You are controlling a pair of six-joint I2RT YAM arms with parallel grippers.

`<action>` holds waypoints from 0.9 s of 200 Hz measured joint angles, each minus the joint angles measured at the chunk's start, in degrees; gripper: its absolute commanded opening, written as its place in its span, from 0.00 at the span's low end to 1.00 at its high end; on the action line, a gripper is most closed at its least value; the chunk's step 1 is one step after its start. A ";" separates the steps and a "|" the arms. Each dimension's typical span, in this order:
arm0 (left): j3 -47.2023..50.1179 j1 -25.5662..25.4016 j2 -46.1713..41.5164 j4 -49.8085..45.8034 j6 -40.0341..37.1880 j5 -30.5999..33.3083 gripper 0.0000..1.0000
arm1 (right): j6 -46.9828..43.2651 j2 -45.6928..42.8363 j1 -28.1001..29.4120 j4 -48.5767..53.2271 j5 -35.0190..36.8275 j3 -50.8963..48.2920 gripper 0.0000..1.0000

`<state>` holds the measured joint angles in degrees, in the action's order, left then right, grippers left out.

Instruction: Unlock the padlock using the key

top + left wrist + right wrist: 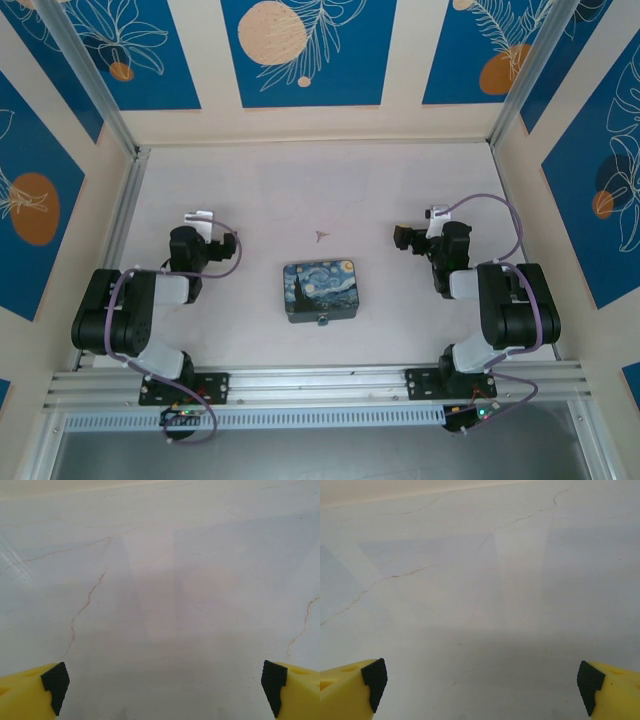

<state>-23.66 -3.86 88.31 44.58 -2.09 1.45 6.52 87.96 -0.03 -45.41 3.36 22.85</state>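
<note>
Top external view: the padlock (322,321), a tiny dark thing, sits at the near side of the painted tin (320,286), touching its front wall. The key (320,234) lies alone on the table (240,180), just beyond the tin and apart from it. The left gripper (164,686) and the right gripper (482,684) are well apart from the tin, one on each side. Each has its yellow fingers (22,695) spread wide over bare table, holding nothing.

I note: table (200,555) under left fingers (22,695) smooth, veined, faint sheen; fingers matt yellow plastic, matt black pads (55,682); tin (320,288) glossy.
</note>
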 measured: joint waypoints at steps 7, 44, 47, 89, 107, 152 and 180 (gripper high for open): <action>0.00 0.00 0.00 0.00 0.00 0.00 1.00 | 0.00 0.00 0.00 0.00 0.00 0.00 0.99; 0.00 0.00 0.00 0.00 0.00 0.00 1.00 | 0.00 0.00 -0.11 0.00 -0.20 0.00 0.99; 0.00 0.00 0.00 0.00 0.00 0.00 1.00 | 0.00 0.00 -0.11 0.00 -0.33 0.00 0.99; 0.00 0.00 0.00 -0.02 0.00 0.00 1.00 | 0.00 0.00 -0.74 0.00 -1.01 0.04 0.99; 0.00 0.04 -0.04 -0.02 -0.02 -0.52 1.00 | 0.09 -0.22 -0.85 0.22 -0.63 0.09 1.00; -5.33 0.04 -7.39 -14.32 0.42 -2.14 1.00 | 6.36 -13.03 -1.05 22.40 2.67 10.82 1.00; -11.26 0.04 -14.84 -26.27 4.07 -3.08 1.00 | 15.93 -18.14 -2.75 34.27 -0.68 19.71 1.00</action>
<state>-34.92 -3.81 73.47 18.31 1.98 -1.63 22.46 69.82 -2.79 -11.14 2.68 42.57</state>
